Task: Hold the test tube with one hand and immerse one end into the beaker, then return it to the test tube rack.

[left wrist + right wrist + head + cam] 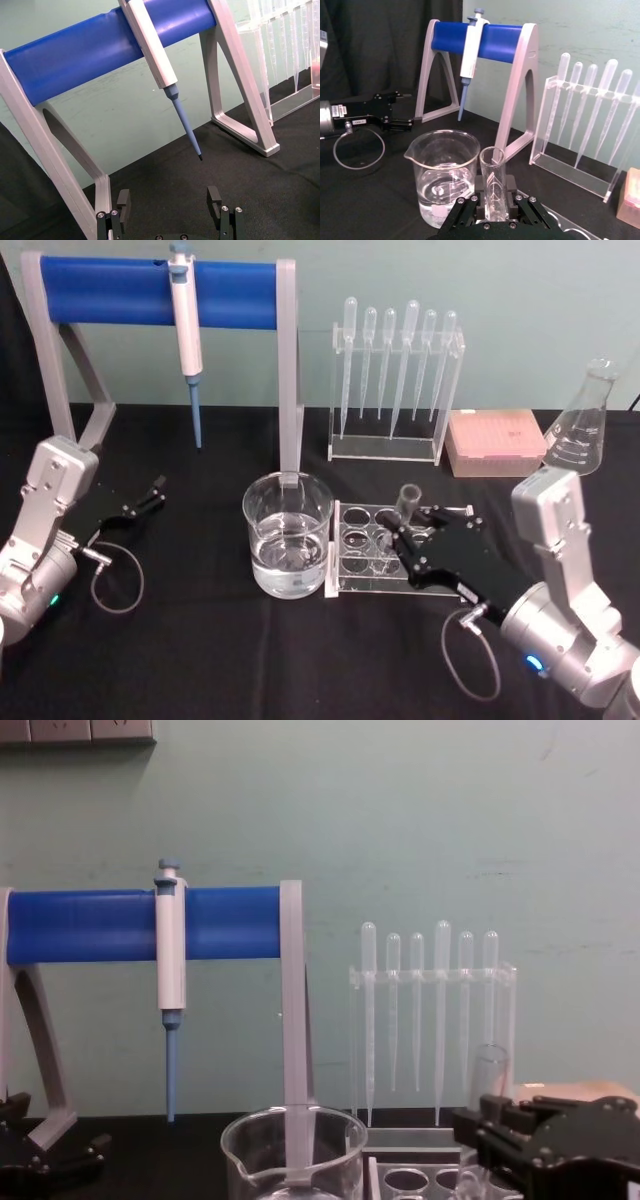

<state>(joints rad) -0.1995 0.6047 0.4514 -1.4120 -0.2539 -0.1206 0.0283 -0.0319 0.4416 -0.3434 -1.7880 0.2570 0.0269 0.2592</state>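
**Right end effector pinches the test tube at the rack**

The black table [200,660] holds everything. The biggest thing on it is the blue stand [120,290]. It is far behind the right end effector [412,525] and off to its left. A white and blue pipette tool [186,320] hangs from the stand's bar.

Behind the right end effector is a clear holder [395,445] with six thin plastic droppers standing in it. A pink box [495,440] and a glass flask [585,430] sit behind the end effector and to its right.

The beaker [288,530] is just to the left of the right end effector. It has some clear liquid in the bottom. The test tube rack [360,550] touches the beaker's side and lies under the end effector's fingers.

The test tube [410,498] stands upright between those fingers, at the rack, near the beaker but not in it. The fingers press on it from both sides. Its open top sticks up above them. Its bottom end is hidden.

The left end effector [140,502] is well apart from all this, low by the blue stand's foot. Its fingers are spread and hold nothing.
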